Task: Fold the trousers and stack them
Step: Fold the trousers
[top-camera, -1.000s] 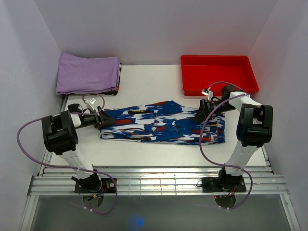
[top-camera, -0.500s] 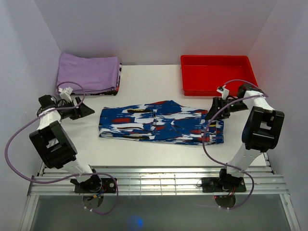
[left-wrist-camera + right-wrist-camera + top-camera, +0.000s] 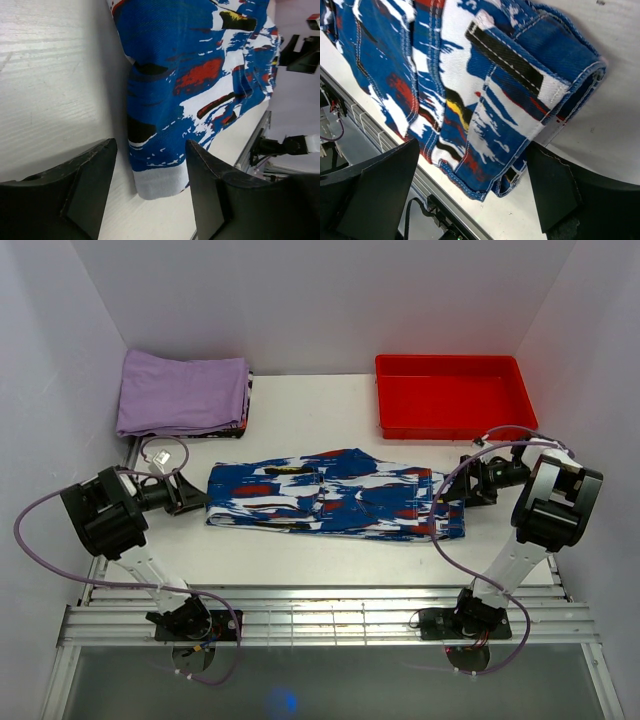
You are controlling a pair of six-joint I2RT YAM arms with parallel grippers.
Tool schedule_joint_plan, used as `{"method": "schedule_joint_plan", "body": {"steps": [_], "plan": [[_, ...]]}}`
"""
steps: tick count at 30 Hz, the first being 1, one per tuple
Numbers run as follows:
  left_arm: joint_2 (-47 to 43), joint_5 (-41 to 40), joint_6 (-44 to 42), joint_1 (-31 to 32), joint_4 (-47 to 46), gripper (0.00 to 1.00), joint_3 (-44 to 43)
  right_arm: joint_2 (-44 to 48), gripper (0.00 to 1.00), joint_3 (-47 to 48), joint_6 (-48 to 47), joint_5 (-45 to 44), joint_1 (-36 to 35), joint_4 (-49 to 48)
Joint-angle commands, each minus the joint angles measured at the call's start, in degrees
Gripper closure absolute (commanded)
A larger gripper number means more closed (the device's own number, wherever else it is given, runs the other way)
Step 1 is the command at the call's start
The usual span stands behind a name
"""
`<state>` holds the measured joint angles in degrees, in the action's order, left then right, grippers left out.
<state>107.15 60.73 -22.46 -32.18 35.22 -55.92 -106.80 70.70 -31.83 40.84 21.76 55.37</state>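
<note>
1. Left gripper (image 3: 192, 495): jaws wide, nothing between them. It sits low over the table (image 3: 300, 420), just beside the trousers' (image 3: 335, 495) end farthest from the red tray (image 3: 450, 432).
2. Right gripper (image 3: 470, 485): jaws wide, also empty. Its fingers reach over the trousers' other end, on the near side of the tray's middle.
3. Trousers lie flat on the table in one long band, near side of the tray and reaching well to its left. They look folded lengthwise, leg over leg. Not touching the tray.
4. Hem (image 3: 160, 185) faces the left gripper: pale cuff edge, layers lying close. Waistband (image 3: 540, 85) faces the right gripper: thick stitched edge with a black loop, several layers, slightly lifted off the table.
5. Handling, my guess: soft woven cloth, light and limp. It will sag and drape between two holds, and a loose layer may slip out if only the top one is pinched.
6. Best holds: hem corners on the left, taking all layers. The waistband is bulkier and needs a wide jaw.
7. Purple cloth (image 3: 180, 392) lies folded well left of the tray, a likely stacking spot.
</note>
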Motion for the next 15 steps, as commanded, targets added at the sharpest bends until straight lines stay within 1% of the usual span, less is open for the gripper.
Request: {"method": "schedule_joint_plan", "body": {"steps": [1, 6, 7, 9, 10, 13, 14, 15], "plan": [[3.67, 1.67, 0.57, 0.19, -3.49, 0.32, 0.11, -0.42, 0.07, -0.91, 0.37, -2.16, 0.21, -0.7], [5.69, 4.83, 4.87, 0.54, -7.18, 0.47, -0.33, -0.95, 0.06, -2.23, 0.9, -2.78, 0.3, -2.11], [5.96, 4.92, 5.49, 0.54, -7.71, 0.53, -0.5, -1.21, 0.06, -2.32, 0.9, -2.87, 0.39, -2.37], [6.4, 5.54, 5.93, 0.54, -8.15, 0.61, -1.03, -1.3, 0.06, -2.14, 0.9, -3.13, 0.56, -2.64], [6.31, 5.54, 6.72, 0.54, -8.41, 0.7, -1.03, -1.21, 0.06, -1.97, 0.9, -2.87, 1.0, -2.81], [5.7, 6.59, 7.69, 0.54, -9.21, 0.85, -1.03, -1.04, 0.05, -0.83, 0.81, -3.48, 1.79, -2.82], [5.44, 6.68, 8.04, 0.54, -9.38, 0.98, -1.12, -1.04, 0.05, -0.56, 0.9, -3.57, 2.06, -2.9], [5.0, 6.77, 8.39, 0.54, -9.38, 1.0, -1.29, -0.95, 0.04, -0.3, 0.98, -3.57, 2.32, -2.9]]}}
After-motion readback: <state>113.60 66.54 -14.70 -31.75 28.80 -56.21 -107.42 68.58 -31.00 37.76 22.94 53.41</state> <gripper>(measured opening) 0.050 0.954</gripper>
